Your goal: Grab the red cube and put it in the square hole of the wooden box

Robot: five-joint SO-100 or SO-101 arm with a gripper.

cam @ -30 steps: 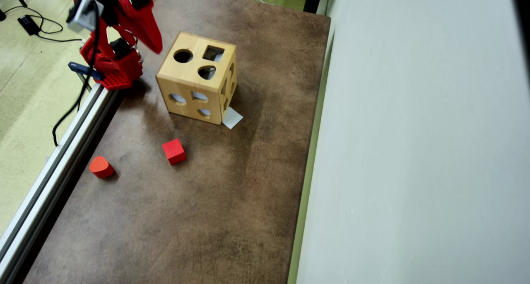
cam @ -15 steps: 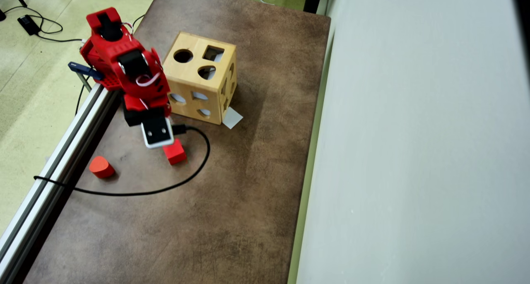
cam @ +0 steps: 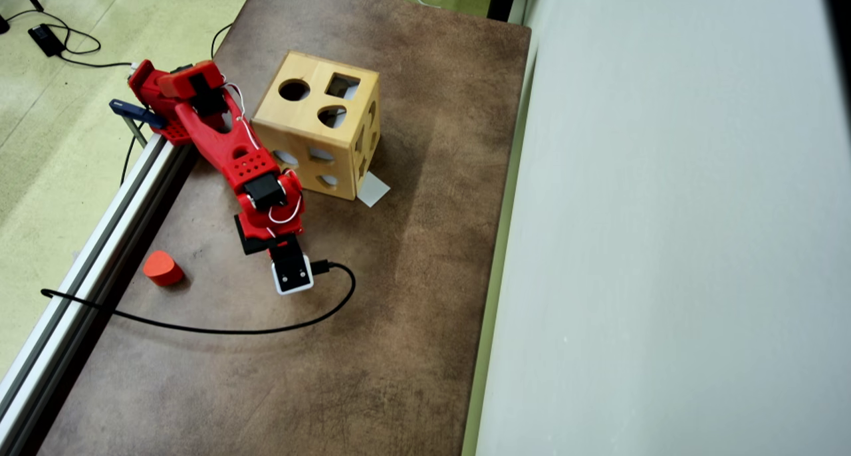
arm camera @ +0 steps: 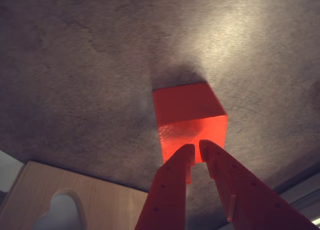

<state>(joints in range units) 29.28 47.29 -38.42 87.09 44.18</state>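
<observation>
Nearly closed, the gripper (arm camera: pixel 196 149) shows in the wrist view as two red fingers with only a narrow slit between their tips, and nothing sits in that slit. The tips overlap the near lower edge of the red cube (arm camera: pixel 189 122), which rests on the brown surface (arm camera: pixel 75 65) just beyond them; whether they actually touch its face cannot be told from this angle. The cube lies straight ahead of the gripper along the line of the fingers, turned slightly so that one corner edges toward the right finger. It is plainly wider than the present gap, so the fingers would have to spread well apart before they could straddle it.

At the lower left of the wrist view, a corner of the wooden box (arm camera: pixel 60 190) appears with a rounded cut-out in its side. In the overhead view the box (cam: pixel 319 127) stands on the surface (cam: pixel 399 310) close to the arm's base, and its square hole (cam: pixel 342 85) is on the top face at the far right. The cube is hidden under the arm (cam: pixel 226 137) and the wrist camera (cam: pixel 291 273) in that view. A separate red rounded block (cam: pixel 163 268) lies well apart to the left, near the rail (cam: pixel 80 270)
</observation>
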